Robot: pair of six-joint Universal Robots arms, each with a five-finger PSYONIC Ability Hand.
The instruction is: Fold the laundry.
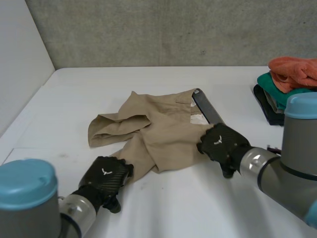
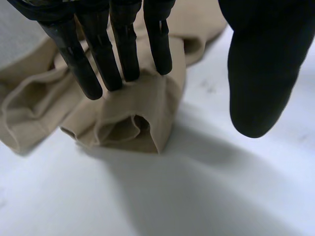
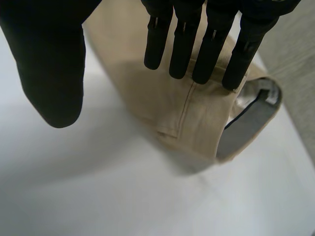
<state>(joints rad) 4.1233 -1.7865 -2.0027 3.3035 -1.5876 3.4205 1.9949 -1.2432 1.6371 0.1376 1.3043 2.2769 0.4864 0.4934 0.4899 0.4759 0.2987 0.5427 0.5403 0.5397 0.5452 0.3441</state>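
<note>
— Where is the laundry?
— The tan trousers (image 1: 158,134) lie crumpled in the middle of the white surface (image 1: 198,203). The waistband (image 1: 207,108) is on the right and shows a dark lining. One leg runs toward the near left.

— And the left robot hand (image 1: 106,176)?
— It is at that leg's end. In the left wrist view its straight fingers (image 2: 123,49) rest their tips on the cloth just behind the gaping leg opening (image 2: 125,129). The thumb stands apart over bare surface, so the hand is open and grips nothing.

— The right robot hand (image 1: 223,144)?
— It is at the near end of the waistband, also open. Its fingers (image 3: 182,44) are straight over the cloth and the thumb is off to the side. I can't tell if they press down.

— Anything hard to make out?
— The other leg is lost in the folds at the left. At the far right is a stack of folded clothes (image 1: 287,84), orange on green on something dark. It is partly cut off behind the right arm (image 1: 297,144).
</note>
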